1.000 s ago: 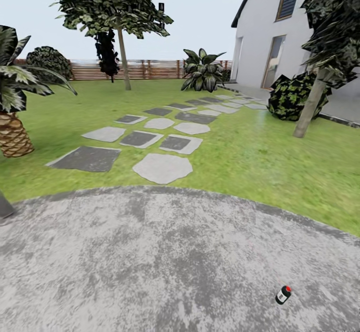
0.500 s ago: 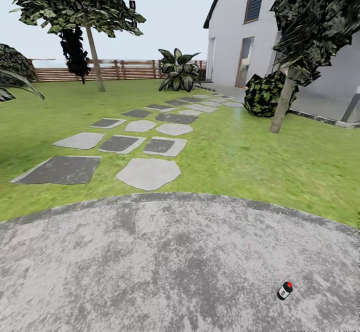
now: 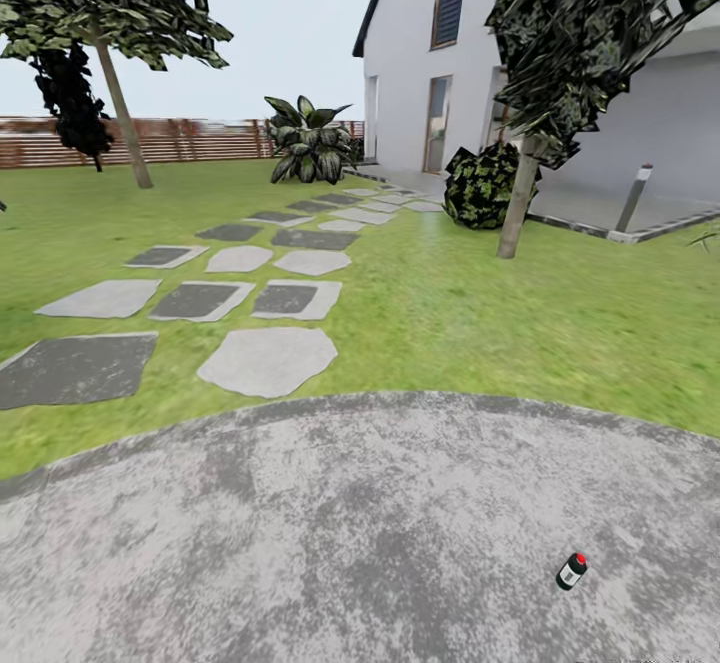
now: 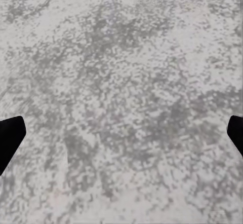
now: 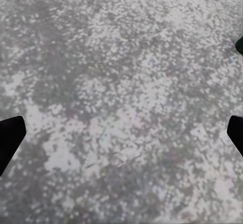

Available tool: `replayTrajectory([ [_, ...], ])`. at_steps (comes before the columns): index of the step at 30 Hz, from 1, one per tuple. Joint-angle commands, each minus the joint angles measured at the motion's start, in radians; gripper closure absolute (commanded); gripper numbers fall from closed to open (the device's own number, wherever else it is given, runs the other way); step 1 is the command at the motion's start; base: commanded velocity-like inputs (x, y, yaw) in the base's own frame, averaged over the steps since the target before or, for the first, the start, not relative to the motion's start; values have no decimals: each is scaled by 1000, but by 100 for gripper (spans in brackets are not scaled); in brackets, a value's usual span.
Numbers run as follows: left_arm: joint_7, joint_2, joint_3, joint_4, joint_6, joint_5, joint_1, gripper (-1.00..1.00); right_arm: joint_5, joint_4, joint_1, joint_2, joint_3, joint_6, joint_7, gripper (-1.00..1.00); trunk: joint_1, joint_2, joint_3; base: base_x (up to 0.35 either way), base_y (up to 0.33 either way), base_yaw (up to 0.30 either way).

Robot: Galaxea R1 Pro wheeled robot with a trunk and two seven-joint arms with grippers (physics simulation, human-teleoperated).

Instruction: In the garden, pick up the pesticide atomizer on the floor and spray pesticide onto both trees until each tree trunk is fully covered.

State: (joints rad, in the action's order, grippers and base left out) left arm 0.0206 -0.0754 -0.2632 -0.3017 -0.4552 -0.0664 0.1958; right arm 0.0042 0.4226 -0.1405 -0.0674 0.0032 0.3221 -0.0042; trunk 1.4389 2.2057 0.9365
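The pesticide atomizer [image 3: 571, 571] stands alone on the grey stone paving [image 3: 330, 533] in the head view, low and toward the robot's right, a small dark bottle with a white label and a red cap, nothing touching it. Beyond the paving's curved edge lies the lawn [image 3: 480, 313] with a run of stepping stones [image 3: 268, 360] leading away. One tree trunk [image 3: 517, 198] leans on the right near a dark shrub [image 3: 483, 186] and the white house [image 3: 420, 73]; the other tree trunk [image 3: 124, 118] rises far off on the left before the wooden fence [image 3: 200, 140]. A thin post [image 3: 632, 199] stands by the house and is no part of the job

In the left wrist view, the left gripper [image 4: 121, 138] looks down at bare mottled paving, its dark fingers [image 4: 9, 139] at the two side edges, spread wide with nothing between them

In the right wrist view, the right gripper [image 5: 121, 138] is likewise spread wide and empty over paving, one of its fingers [image 5: 9, 139] at each side

By my reading the step in hand is the approach: the bottle is not yet picked up. The next move calls for closing in on it, likely bringing the right arm down over it, as it sits on that side
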Motion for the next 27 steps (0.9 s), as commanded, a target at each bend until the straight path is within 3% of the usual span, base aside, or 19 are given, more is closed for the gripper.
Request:
replayTrajectory([
  [1,2,0,-4,1,-4,-7,1,-100,0,-1,-1,0,0,3,0,-100,0,0,1,180,295,-289],
  [13,2,0,-3,1,-4,-7,1,-100,0,-1,-1,0,0,3,0,-100,0,0,1,171,222,-289],
  [27,2,0,-5,1,-2,-6,1,-100,0,-1,-1,0,1,3,0,-100,0,0,1,13,11,-289],
])
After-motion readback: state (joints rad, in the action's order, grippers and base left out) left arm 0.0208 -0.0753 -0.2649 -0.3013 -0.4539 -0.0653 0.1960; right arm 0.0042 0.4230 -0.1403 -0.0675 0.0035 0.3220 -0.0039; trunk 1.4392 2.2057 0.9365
